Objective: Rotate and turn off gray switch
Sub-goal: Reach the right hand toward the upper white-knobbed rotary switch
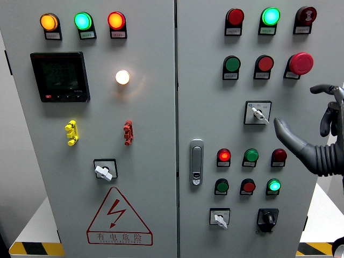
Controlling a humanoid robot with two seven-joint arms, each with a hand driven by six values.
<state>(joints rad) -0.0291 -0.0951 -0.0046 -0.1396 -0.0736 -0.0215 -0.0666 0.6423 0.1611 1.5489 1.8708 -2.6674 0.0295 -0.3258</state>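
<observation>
At right of centre, the gray switch (258,113) sits on the cabinet door, just left of the right robot hand (317,137), fingers curled, empty. Likely stiff (small knob): pinch its pointer lever.

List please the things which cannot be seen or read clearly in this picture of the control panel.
- Head view: labels under the lamps, e.g. the orange lamp, too small to read.
- Meter display: dark, digits unreadable.
- Right hand: cut off by the right edge; fingers partly hidden.
- Left hand: out of view.
- Upper gray switch: position markings too small.
</observation>
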